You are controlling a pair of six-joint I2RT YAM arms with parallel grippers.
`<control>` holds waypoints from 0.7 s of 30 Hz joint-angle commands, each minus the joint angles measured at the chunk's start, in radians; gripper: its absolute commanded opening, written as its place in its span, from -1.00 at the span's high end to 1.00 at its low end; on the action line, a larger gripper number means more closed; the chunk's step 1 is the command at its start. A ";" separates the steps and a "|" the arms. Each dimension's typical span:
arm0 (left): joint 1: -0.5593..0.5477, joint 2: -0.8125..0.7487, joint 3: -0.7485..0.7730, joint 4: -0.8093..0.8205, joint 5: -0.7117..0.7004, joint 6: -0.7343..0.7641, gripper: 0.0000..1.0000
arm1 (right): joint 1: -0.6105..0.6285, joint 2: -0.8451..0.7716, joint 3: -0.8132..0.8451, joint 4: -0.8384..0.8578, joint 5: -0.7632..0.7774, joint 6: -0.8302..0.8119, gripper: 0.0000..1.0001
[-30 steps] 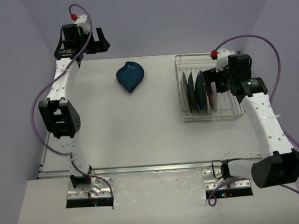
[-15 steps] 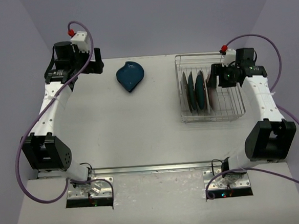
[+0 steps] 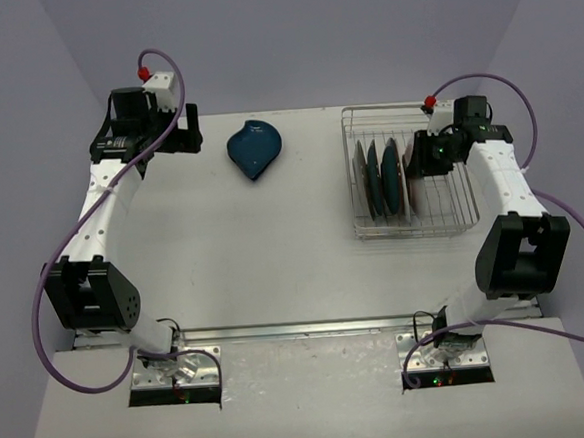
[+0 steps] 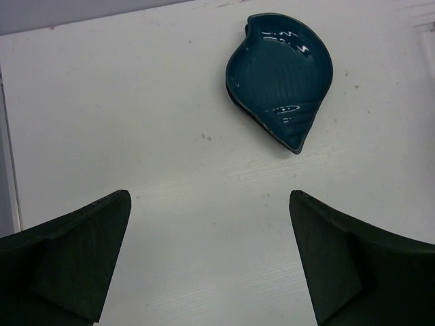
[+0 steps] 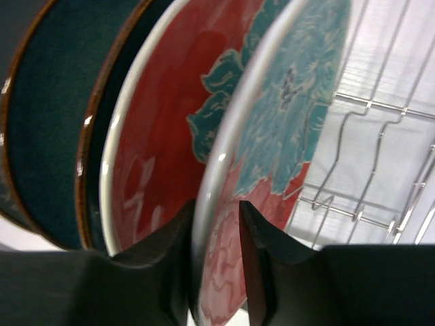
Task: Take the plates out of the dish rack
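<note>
The dish rack (image 3: 410, 229) stands at the right of the table with several plates upright in it. My right gripper (image 3: 415, 158) reaches into it from the right. In the right wrist view its fingers (image 5: 216, 210) are shut on the rim of the rightmost plate, white with red and teal flowers (image 5: 272, 136). Behind it stand a second red-and-white plate (image 5: 160, 142) and two dark teal plates (image 5: 54, 122). The dark blue leaf-shaped dish (image 3: 254, 149) (image 4: 280, 80) lies flat on the table at the back middle. My left gripper (image 3: 188, 129) (image 4: 211, 258) hangs open and empty to its left.
The rack's wire dividers (image 5: 380, 136) to the right of the held plate hold nothing. Purple walls close in the table at the back and sides. The rack's back rim (image 3: 385, 109) sits near the table's far edge.
The right arm has folded in toward the rack and its jaws have closed onto the rightmost plate's rim. The left arm has drawn toward the front and settled near the far-left corner, still open.
</note>
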 commanded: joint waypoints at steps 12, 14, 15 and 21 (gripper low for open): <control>0.017 0.063 0.081 -0.047 0.048 -0.034 -1.00 | -0.125 0.000 0.170 -0.126 -0.323 0.105 1.00; 0.017 0.067 0.080 -0.044 0.053 -0.043 -1.00 | -0.141 -0.012 0.196 -0.126 -0.373 0.118 1.00; 0.017 0.071 0.080 -0.045 0.054 -0.051 -1.00 | -0.147 -0.024 0.212 -0.126 -0.405 0.124 1.00; 0.017 0.086 0.097 -0.048 0.064 -0.069 -1.00 | -0.152 -0.071 0.339 -0.147 -0.455 0.090 1.00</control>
